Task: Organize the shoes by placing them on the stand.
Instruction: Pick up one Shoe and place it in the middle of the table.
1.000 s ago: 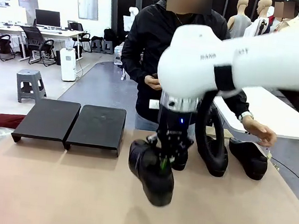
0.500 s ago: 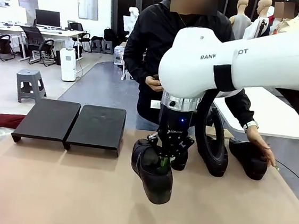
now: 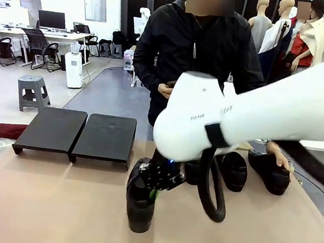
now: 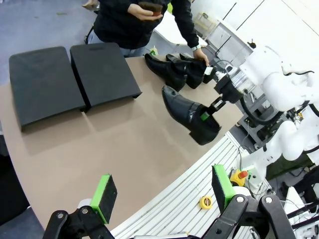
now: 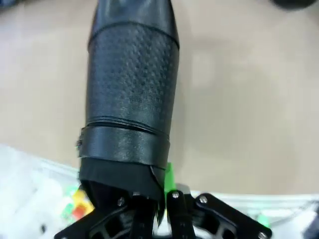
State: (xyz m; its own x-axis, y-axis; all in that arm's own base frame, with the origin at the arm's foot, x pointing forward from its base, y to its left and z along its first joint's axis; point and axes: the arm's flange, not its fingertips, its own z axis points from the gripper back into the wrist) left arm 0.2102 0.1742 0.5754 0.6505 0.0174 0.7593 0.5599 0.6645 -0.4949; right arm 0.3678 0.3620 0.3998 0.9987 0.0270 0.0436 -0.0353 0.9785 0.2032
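While the right gripper [image 5: 161, 195] clamps a shoe [image 3: 140, 203] by its heel near the stand [image 3: 105, 136], the left gripper [image 4: 163, 188] hangs wide open, empty.

No legible text anywhere. Faint grey lettering across the white joint housing of the right arm [image 3: 200, 117], smeared by blur and not readable letter for letter. Small grey wall poster [image 3: 30, 0] with a round red mark, far back at left, print too small to make out. Small yellow round object [image 4: 205, 201] by the table edge, markings too tiny to tell.
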